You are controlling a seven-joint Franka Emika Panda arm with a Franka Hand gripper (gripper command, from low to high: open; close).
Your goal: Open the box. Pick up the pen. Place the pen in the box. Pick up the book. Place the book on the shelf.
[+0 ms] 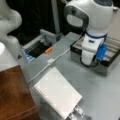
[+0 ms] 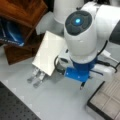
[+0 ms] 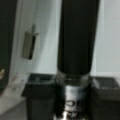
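A white Franka arm reaches down over a grey desk [image 1: 100, 87], and its pincer [image 3: 72, 100] is clenched on the pen [image 3: 75, 45], which fills the middle of the wrist view: a thick black barrel running up from a silver band that sits between two dark finger pads [image 3: 40, 95]. In a front view the pen's thin dark tip [image 2: 82, 86] pokes out below the blue wrist block, hanging well above the desk surface near the corner of the box [image 2: 105, 102]. The box lies open at the lower right of that frame, showing pale beige compartments inside a dark rim. In a front view the same box [image 1: 110, 61] sits at the right of the frame, behind and partly hidden by the arm's white wrist, with its silver-grey side facing forward; whether the pen is over the box or just beside it cannot be told. The book [image 1: 57, 93], a large white notebook with spiral binding along one long edge, rests tilted on a silver metal stand [image 1: 78, 112] in the lower middle of the frame, well apart from the pincer. In a front view the book [image 2: 48, 52] appears at centre left with the stand's feet [image 2: 36, 77] below it. The shelf [image 1: 15, 95], a reddish-brown wooden top, fills the lower left corner, and in a front view it [image 2: 22, 10] sits at the upper left. A white cable [image 1: 47, 65] trails across the desk.
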